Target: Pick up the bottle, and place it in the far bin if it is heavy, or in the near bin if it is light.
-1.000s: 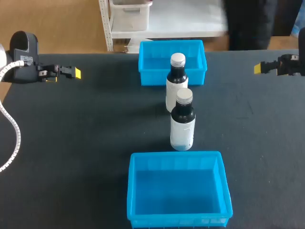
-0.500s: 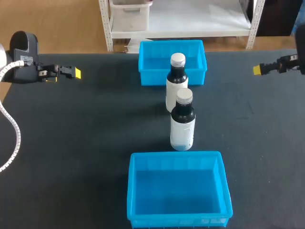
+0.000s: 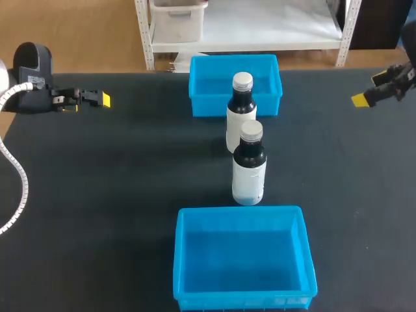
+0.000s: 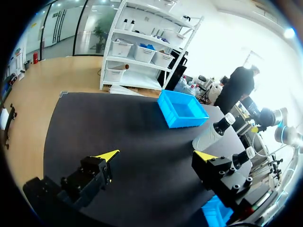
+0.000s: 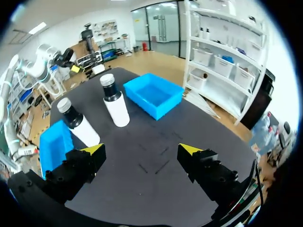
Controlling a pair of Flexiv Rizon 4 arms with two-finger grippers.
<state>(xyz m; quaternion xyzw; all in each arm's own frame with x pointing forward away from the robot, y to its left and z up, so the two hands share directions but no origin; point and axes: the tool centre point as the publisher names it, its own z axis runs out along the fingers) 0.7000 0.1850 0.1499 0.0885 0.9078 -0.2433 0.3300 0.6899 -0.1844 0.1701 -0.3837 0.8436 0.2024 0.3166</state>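
Left gripper and right gripper both wide open, empty, well off either side of the nearer dark white-labelled plastic bottle; blue plastic bin just before it.

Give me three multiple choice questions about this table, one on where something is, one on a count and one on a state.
1. Where do the near bottle and the far bottle stand?
A. Inside the far bin
B. Inside the near bin
C. On the table, between the two bins

2. How many blue bins are on the table?
A. One
B. Two
C. Three

3. What state is the right gripper in?
A. Open and empty
B. Shut on a bottle
C. Shut on a bin's rim

Answers:
1. C: the right wrist view shows both bottles upright on the dark surface, outside either bin.
2. B: the head view shows one bin at the far edge and one at the near edge.
3. A: its yellow tips stand wide apart with nothing between them.
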